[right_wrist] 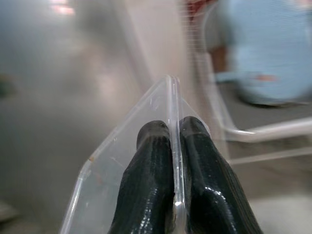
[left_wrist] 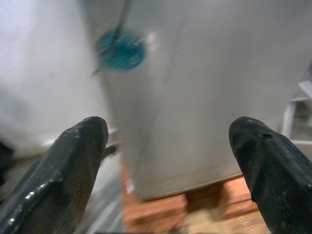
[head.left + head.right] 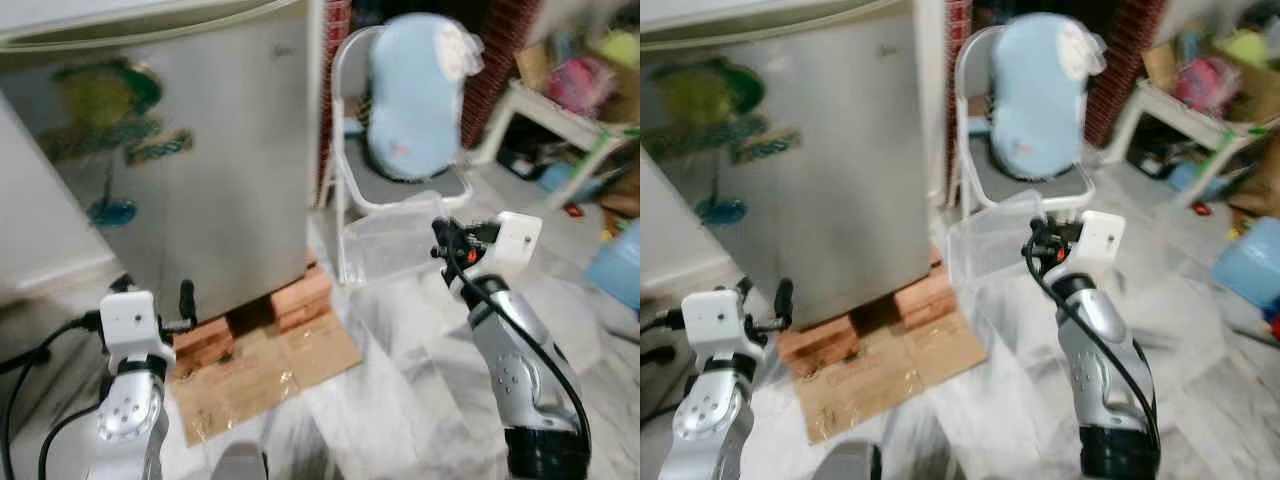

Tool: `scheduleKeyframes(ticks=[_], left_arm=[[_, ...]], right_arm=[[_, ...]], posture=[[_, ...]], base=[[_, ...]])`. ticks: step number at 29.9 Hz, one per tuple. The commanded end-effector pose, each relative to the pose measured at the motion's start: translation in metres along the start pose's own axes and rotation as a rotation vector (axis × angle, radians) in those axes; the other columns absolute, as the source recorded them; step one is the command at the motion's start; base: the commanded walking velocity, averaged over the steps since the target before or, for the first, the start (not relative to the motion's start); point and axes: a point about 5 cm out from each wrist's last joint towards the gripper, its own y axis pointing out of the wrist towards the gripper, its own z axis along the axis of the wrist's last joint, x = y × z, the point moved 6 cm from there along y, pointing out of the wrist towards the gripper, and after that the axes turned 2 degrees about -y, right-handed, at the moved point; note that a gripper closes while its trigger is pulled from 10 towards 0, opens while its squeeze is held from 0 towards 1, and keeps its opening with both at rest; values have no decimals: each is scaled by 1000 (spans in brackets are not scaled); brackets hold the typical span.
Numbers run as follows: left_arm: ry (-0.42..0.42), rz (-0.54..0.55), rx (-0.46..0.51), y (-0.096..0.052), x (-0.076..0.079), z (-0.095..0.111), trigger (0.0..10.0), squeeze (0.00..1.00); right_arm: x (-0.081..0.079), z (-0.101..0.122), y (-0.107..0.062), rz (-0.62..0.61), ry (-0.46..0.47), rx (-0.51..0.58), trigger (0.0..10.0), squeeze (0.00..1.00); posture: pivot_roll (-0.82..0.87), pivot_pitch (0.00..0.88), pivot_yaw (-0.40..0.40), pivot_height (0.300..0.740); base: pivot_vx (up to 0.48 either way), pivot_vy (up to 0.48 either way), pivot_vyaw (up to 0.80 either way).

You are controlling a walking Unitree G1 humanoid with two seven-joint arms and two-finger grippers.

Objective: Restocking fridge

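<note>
A silver fridge stands with its door shut, magnets and stickers on its front. My right gripper is shut on the rim of a clear plastic box, which it holds up in front of a white chair. In the right wrist view its fingers pinch the thin clear wall of the box between them. My left gripper is open, low by the fridge's bottom corner, and nothing lies between its fingers. The box looks empty.
The fridge rests on red bricks over a sheet of cardboard on the marble floor. A white chair carries a pale blue cushion. A white table with clutter and a blue tub stand at the right.
</note>
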Motion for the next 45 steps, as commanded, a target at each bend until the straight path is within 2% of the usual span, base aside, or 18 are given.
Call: scheduleKeyframes(ticks=[1,33,40,45], left_arm=[[-7,-24,-6,0,6,0,10000,0],[5,-56,43,12,7,10,10000,0],[7,-101,73,12,11,15,10000,0],[1,-118,86,13,13,18,10000,0]], right_arm=[[14,4,-3,-38,-8,5,10000,0],[15,6,1,-48,0,24,10000,0],[14,8,4,-45,-6,32,10000,0],[14,9,5,-43,-8,36,10000,0]], posture=[[86,83,-78,740],[82,71,-74,740],[80,66,-75,740],[79,62,-74,740]], base=[[0,262,0],[0,466,0],[0,0,0],[430,0,0]])
